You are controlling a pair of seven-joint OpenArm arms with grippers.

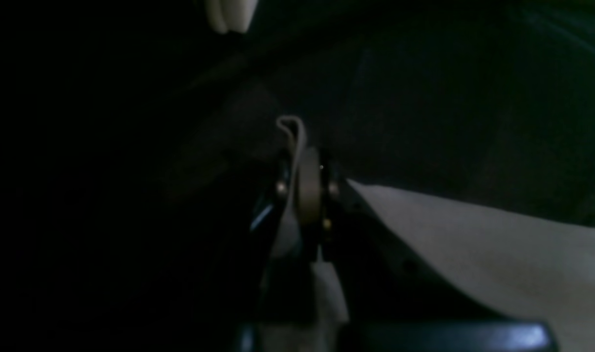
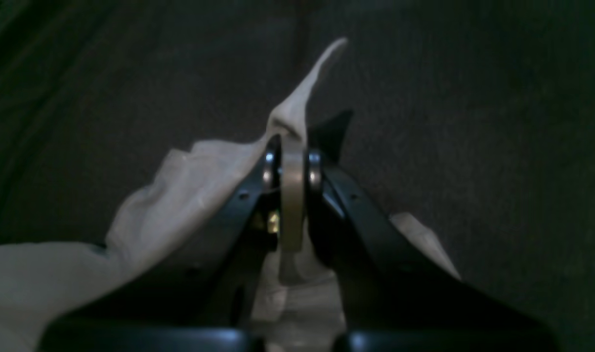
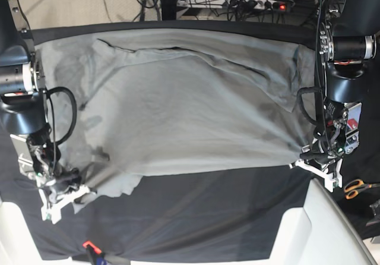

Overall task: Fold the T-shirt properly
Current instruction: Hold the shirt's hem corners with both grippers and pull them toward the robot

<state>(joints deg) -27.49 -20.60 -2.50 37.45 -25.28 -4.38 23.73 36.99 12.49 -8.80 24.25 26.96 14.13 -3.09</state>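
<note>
Black cloth [image 3: 208,205] under pinched T-shirt [image 3: 178,104]

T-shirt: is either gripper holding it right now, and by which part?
Both are. The left gripper and the right gripper are each shut on a near corner of the T-shirt, pinching a small fold of cloth.

Both wrist views very dim, grainy and soft, with a greenish cast at the corners. Left wrist nearly black on its left half. The T-shirt [image 1: 498,244] caught light there. Base view evenly and brightly lit from above, sharp, shadows faint, slight bowing at edges.
</note>
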